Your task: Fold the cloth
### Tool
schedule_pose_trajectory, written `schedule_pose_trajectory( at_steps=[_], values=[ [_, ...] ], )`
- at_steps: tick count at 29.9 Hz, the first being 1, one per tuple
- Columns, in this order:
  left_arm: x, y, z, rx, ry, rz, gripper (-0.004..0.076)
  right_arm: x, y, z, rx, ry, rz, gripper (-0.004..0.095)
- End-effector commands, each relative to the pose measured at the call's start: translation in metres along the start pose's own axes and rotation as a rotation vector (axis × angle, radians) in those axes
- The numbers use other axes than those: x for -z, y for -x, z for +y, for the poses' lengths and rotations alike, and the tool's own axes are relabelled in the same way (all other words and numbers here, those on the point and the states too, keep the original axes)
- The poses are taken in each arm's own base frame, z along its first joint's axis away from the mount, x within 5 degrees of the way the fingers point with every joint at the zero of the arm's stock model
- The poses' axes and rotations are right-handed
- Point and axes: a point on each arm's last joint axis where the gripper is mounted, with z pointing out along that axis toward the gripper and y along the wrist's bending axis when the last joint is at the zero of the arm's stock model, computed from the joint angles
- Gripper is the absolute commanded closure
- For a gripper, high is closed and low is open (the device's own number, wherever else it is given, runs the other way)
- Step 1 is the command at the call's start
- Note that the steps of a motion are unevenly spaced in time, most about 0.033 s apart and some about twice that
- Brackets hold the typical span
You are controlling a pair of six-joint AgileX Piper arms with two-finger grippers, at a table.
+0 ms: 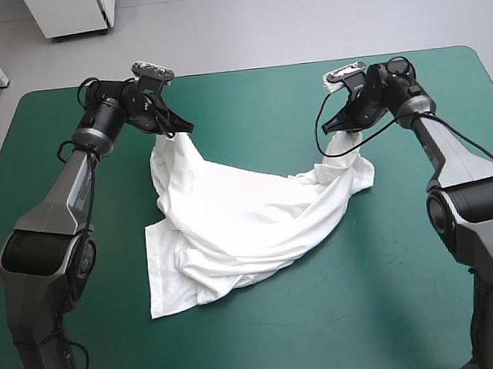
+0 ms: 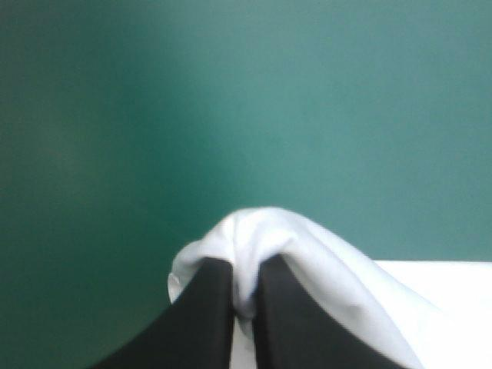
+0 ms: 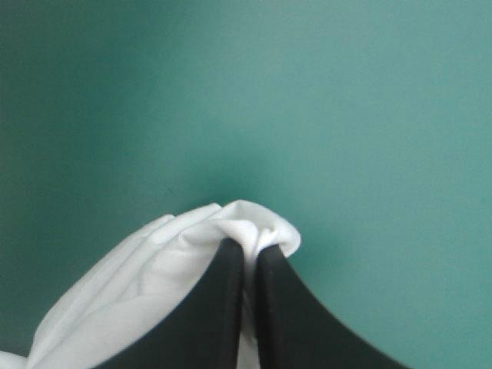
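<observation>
Clerk: Item one, your left claw (image 2: 246, 265). Condition?

Checker: Black fingers (image 2: 204, 323) all but closed, with a fold of the white T-shirt (image 2: 261, 231) pinched between them and bulging over the tips. Ahead of the claw you had only the teal-green cover (image 2: 307, 100).

Clerk: Item two, your right claw (image 3: 250, 247).

Checker: Fingers nearly closed here too, on a bunched edge of the T-shirt. The cloth trailed off to one side of the claw, with bare cover ahead.

Clerk: Item three, the T-shirt itself.

Checker: It hung from both claws, raised at each grip and sagging between them. The stretch under the left claw dropped steeply to the desk (image 1: 392, 293). The stretch under the right claw was short and bunched just below it. The bulk lay crumpled on the desk between the two claws and nearer you than either. One flatter corner was spread farthest from the left claw's grip, toward the near edge.

Clerk: Claws relative to each other?

Checker: Well apart, both toward the desk's far edge, both raised off the cover.
</observation>
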Motion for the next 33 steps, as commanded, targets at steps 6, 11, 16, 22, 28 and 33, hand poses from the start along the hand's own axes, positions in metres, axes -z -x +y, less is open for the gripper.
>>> schedule_pose_trajectory(
  at_steps=[6,11,16,22,28,33],
  values=[
    [0.039,0.014,0.011,0.024,0.022,-0.117,0.0392,0.045,0.014,-0.028,-0.051,0.082,-0.211,0.0558],
    [0.058,0.003,0.021,0.073,-0.015,-0.031,0.0228,0.06,0.001,-0.053,-0.12,0.12,-0.169,0.0338],
    [0.118,0.002,0.017,0.038,0.0,-0.083,0.0232,0.096,-0.015,-0.072,-0.187,0.169,-0.145,0.0352],
    [0.172,-0.028,0.007,0.029,0.004,-0.054,0.0232,0.155,-0.035,-0.063,-0.143,0.136,-0.216,0.0395],
    [0.18,-0.078,-0.007,0.028,-0.021,0.058,0.0232,0.188,-0.065,-0.045,-0.103,0.079,-0.205,0.0395],
    [0.161,-0.114,-0.015,-0.004,-0.05,0.156,0.0232,0.206,-0.096,-0.026,-0.046,-0.007,-0.161,0.0395]
  ],
)
